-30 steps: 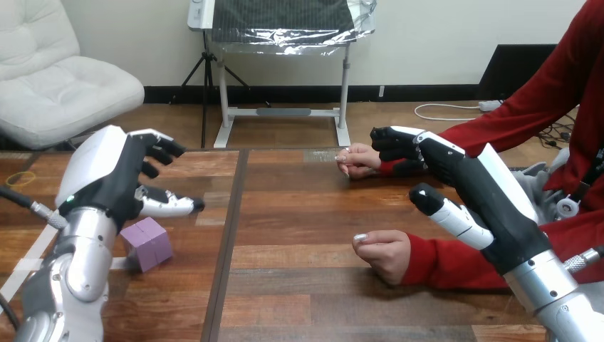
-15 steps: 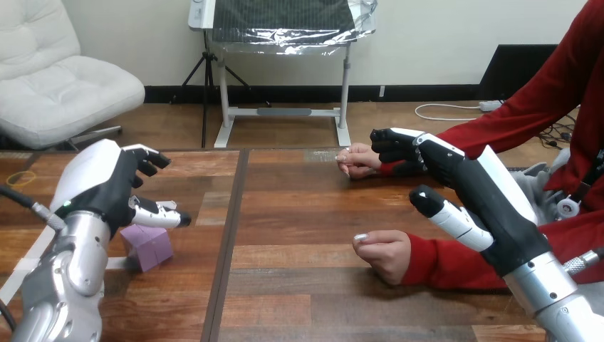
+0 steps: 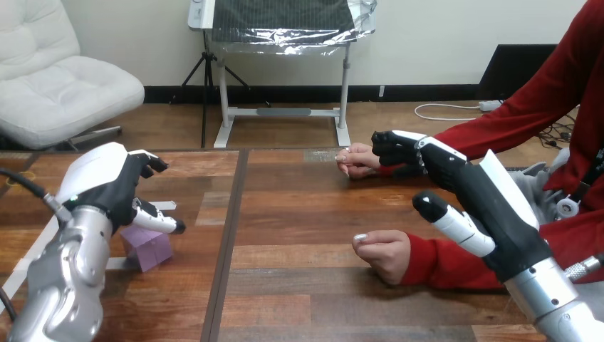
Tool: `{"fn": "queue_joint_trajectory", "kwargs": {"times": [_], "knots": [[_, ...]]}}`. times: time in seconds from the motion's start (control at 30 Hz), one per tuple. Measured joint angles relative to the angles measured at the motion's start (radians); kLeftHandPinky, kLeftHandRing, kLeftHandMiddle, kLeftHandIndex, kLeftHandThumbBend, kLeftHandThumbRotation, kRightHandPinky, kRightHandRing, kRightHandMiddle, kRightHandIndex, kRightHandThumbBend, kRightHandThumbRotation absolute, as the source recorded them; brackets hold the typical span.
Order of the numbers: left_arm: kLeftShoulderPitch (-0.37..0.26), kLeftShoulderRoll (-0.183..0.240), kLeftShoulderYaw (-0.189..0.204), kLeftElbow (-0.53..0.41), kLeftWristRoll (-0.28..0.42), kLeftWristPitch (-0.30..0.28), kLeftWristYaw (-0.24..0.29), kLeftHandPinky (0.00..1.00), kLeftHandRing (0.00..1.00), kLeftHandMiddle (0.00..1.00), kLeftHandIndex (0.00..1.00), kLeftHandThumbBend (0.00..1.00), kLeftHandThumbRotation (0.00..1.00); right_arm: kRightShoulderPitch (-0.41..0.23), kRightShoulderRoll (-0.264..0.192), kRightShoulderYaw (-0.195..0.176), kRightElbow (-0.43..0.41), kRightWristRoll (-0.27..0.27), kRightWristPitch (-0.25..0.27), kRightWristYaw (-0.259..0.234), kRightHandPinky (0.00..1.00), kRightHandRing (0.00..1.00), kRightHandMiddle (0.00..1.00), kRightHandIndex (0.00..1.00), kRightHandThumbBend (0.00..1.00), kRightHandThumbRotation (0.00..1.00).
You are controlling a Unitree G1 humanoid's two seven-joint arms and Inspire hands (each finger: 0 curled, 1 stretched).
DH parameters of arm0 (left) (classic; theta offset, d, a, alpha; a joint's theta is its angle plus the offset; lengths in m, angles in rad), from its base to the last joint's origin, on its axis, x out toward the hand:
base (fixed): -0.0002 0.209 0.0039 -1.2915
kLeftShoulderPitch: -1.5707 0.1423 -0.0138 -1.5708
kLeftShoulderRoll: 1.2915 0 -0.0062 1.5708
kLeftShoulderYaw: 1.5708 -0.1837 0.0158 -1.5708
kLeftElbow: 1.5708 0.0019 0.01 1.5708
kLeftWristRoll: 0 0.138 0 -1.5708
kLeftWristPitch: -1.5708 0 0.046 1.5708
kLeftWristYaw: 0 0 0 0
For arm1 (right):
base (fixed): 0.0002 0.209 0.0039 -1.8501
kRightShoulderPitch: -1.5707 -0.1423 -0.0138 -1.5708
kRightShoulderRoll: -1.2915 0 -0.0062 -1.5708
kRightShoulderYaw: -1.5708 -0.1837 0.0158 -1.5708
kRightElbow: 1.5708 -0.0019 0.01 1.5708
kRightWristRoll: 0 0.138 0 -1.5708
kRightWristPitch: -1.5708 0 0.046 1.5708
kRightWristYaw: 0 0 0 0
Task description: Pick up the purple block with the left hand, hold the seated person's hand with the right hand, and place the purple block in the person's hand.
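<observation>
Left hand: the left hand (image 3: 107,187) hangs over the left part of the wooden table (image 3: 299,214), its white back turned up.
Left hand state: the fingers (image 3: 148,164) are loosely bent and the thumb (image 3: 162,223) stands out apart from them. Nothing is clamped between them, so the hand is not closed.
Purple block: the purple block (image 3: 151,249) lies on the table directly under the thumb of the left hand, on the side nearer to the robot. Part of it is hidden behind this hand. If the thumb touches the top of the block, I cannot tell.
Right hand: the right hand (image 3: 456,178) reaches forward over the right part of the table, well apart from the left hand and from the block.
Right hand state: its front end is open in the air, high above the table, and only overlaps the red-sleeved wrist of the person's farther hand (image 3: 356,160) in my view. It is not closed on the wrist.
Person's farther hand: in my view just past the front end of the right hand, low over the table.
Person's nearer hand: the person's nearer hand (image 3: 382,254) rests on the table as a fist, beside the right hand on its inner side, not touching it.
</observation>
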Motion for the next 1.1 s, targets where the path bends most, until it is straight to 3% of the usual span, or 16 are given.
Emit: {"fn": "queue_joint_trajectory", "kwargs": {"times": [0.73,1.1], "knots": [[-0.149,0.004,-0.042,0.318,0.030,-0.078,0.032,0.67,0.78,0.80,0.78,0.91,0.07,0.028,0.002,0.002,-0.065,0.005,-0.002,0.002,0.73,0.78,0.79,0.80,0.97,1.00],[-0.213,0.002,-0.066,0.470,0.033,-0.100,0.062,0.68,0.78,0.81,0.79,0.93,0.12,0.048,0.002,0.004,-0.115,0.013,0.003,0.003,0.73,0.78,0.79,0.79,0.97,1.00]]}}
